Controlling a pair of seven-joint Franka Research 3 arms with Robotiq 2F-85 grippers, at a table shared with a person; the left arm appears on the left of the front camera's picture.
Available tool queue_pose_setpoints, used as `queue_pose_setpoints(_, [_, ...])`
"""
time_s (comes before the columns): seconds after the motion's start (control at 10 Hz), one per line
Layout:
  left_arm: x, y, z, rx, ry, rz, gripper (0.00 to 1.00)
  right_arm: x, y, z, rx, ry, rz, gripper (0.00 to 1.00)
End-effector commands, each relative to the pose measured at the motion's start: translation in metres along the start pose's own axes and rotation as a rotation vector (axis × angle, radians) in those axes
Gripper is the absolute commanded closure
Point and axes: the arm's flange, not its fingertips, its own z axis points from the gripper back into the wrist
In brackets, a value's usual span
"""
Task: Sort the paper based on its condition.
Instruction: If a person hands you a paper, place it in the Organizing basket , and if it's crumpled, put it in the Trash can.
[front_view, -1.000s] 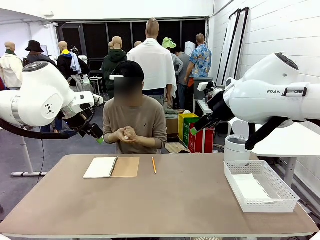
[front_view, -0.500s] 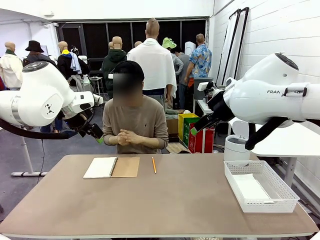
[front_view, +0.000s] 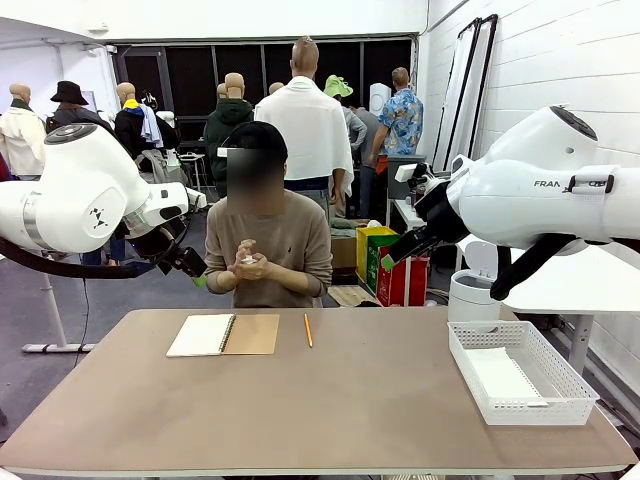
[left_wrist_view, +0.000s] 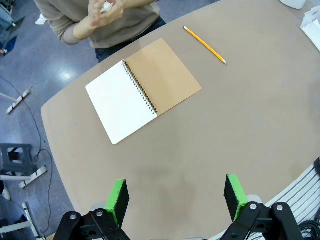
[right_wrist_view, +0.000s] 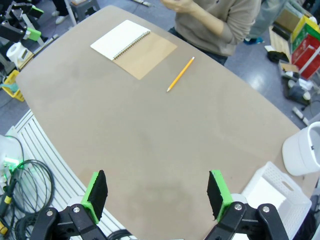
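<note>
One small paper (left_wrist_view: 106, 6) in person's hands (front_view: 248, 268); one notebook (front_view: 222, 335), pencil (front_view: 308, 330), basket (front_view: 540, 408).

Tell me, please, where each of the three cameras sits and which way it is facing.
Front view: between the arms, facing across the table at the person; left arm and right arm frame it.
Left wrist view: above the table, looking down at the notebook and pencil; open left gripper at the bottom.
Right wrist view: above the table, looking down toward the basket; open right gripper at the bottom.
Shared: both wrist views show the notebook, the pencil and the person's hands.
</note>
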Motion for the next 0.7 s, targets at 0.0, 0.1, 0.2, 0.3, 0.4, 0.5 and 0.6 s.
queue_pose_setpoints(0.0, [-0.0011, 0.0015, 0.0001, 0.002, 0.000, -0.003, 0.00, 0.0011, 0.0011, 0.0006, -0.003, 0.007, 0.001, 0.00])
queue_pose_setpoints(0.1, [-0.0011, 0.0015, 0.0001, 0.002, 0.000, -0.003, 0.00, 0.0011, 0.0011, 0.0006, -0.003, 0.007, 0.001, 0.00])
queue_pose_setpoints(0.2, [-0.0011, 0.0015, 0.0001, 0.002, 0.000, -0.003, 0.00, 0.0011, 0.0011, 0.0006, -0.003, 0.007, 0.001, 0.00])
queue_pose_setpoints(0.3, [-0.0011, 0.0015, 0.0001, 0.002, 0.000, -0.003, 0.00, 0.0011, 0.0011, 0.0006, -0.003, 0.007, 0.001, 0.00])
queue_pose_setpoints(0.4, [-0.0011, 0.0015, 0.0001, 0.002, 0.000, -0.003, 0.00, 0.0011, 0.0011, 0.0006, -0.003, 0.007, 0.001, 0.00])
queue_pose_setpoints(0.5, [-0.0011, 0.0015, 0.0001, 0.002, 0.000, -0.003, 0.00, 0.0011, 0.0011, 0.0006, -0.003, 0.007, 0.001, 0.00])
queue_pose_setpoints(0.6, [-0.0011, 0.0015, 0.0001, 0.002, 0.000, -0.003, 0.00, 0.0011, 0.0011, 0.0006, -0.003, 0.007, 0.001, 0.00])
